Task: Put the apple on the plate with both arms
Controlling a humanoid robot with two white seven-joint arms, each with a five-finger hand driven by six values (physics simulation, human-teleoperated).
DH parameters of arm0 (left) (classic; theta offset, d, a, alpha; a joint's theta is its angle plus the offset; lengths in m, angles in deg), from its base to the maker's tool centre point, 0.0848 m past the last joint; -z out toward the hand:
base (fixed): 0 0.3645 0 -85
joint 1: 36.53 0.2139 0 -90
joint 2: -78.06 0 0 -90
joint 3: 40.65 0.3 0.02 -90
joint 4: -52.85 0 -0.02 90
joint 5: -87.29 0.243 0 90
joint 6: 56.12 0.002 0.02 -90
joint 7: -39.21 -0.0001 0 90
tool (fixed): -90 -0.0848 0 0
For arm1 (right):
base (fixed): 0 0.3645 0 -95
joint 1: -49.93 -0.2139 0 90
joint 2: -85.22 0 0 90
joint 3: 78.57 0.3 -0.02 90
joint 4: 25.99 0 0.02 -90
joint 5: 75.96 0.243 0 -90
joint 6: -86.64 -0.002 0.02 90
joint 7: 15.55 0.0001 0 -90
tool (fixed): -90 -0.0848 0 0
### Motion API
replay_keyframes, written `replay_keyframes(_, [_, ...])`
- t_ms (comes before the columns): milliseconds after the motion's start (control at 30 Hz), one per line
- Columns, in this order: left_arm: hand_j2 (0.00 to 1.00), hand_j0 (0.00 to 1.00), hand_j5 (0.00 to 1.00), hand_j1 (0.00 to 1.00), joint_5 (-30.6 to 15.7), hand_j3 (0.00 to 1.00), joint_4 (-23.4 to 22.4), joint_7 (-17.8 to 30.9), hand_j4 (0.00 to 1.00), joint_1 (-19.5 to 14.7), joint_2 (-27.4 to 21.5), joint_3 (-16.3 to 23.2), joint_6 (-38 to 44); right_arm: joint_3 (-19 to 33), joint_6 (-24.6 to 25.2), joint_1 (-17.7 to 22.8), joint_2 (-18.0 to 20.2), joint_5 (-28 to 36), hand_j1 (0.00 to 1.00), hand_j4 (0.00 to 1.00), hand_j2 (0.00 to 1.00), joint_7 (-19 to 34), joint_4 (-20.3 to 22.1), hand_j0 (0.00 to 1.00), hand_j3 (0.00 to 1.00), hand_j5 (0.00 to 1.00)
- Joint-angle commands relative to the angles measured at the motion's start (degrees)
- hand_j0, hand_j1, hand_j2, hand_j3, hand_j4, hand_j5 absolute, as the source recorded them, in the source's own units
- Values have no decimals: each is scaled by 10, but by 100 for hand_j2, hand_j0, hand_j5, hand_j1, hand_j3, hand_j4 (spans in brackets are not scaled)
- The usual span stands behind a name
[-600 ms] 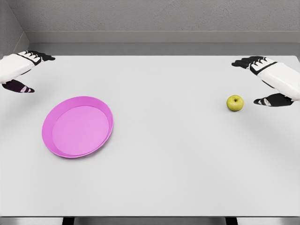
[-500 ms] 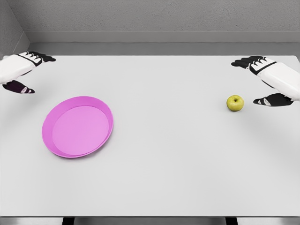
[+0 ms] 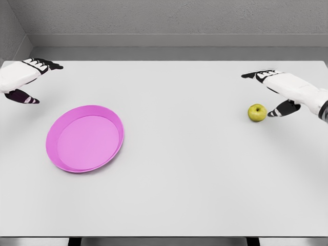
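A small yellow-green apple rests on the white table at the right. My right hand hovers just beside and above it, open, with the thumb tip close to the apple's right side and the fingers stretched past its far side. A round pink plate lies on the table at the left, with nothing on it. My left hand stays open at the far left edge, above and left of the plate.
The white table spans the whole view, with its front edge at the bottom. A grey wall runs behind its far edge.
The right hand has moved left toward the apple, its thumb now almost at the fruit. The left hand shifted slightly. Apple and plate have not moved.
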Motion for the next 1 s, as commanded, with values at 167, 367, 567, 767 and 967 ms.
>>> replay_keyframes(167, [100,100,100,100,-3,100,0,0,100,0,0,2,0,-45,28,-35,-38,1,100,100,100,91,-54,100,100,100])
replay_keyframes(367, [100,100,100,100,-3,100,1,0,100,0,0,2,0,-48,28,-58,-63,1,100,100,100,114,-113,100,100,100])
replay_keyframes(567, [100,100,100,100,-3,100,2,0,100,0,0,2,0,-74,56,-76,-74,0,100,100,100,117,-128,100,100,100])
replay_keyframes(767, [100,100,100,100,-3,100,4,0,100,0,-1,2,0,-83,56,-77,-75,1,100,100,100,117,-148,100,100,100])
replay_keyframes(967, [100,100,100,100,-3,100,3,0,100,1,-1,2,0,-90,57,-78,-78,1,100,100,100,117,-161,100,100,100])
